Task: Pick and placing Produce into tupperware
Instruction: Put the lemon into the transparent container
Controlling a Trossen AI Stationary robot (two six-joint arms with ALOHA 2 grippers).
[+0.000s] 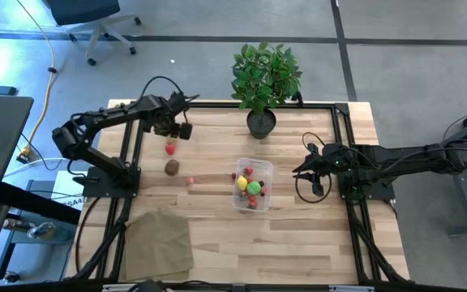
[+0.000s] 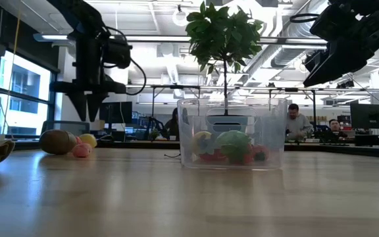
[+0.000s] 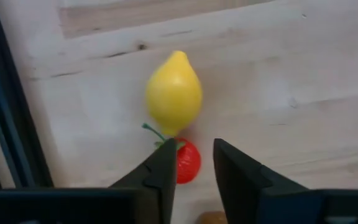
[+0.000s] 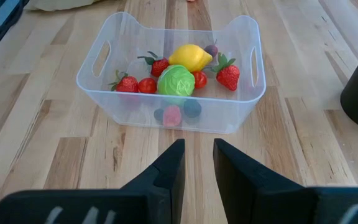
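Left gripper (image 3: 191,155) jaws slightly apart, empty, over smooth, light, rigid-looking lemon (image 3: 174,93) at frame centre; pinch across its middle.

yellow lemon (image 3: 174,93), red tomato (image 3: 187,162), clear tupperware (image 4: 173,118)

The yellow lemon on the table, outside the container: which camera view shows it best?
The left wrist view: the lemon fills its centre, whole, beside a red fruit. The low view shows it small and partly hidden. In the high view the left arm covers it. The right wrist view misses it.
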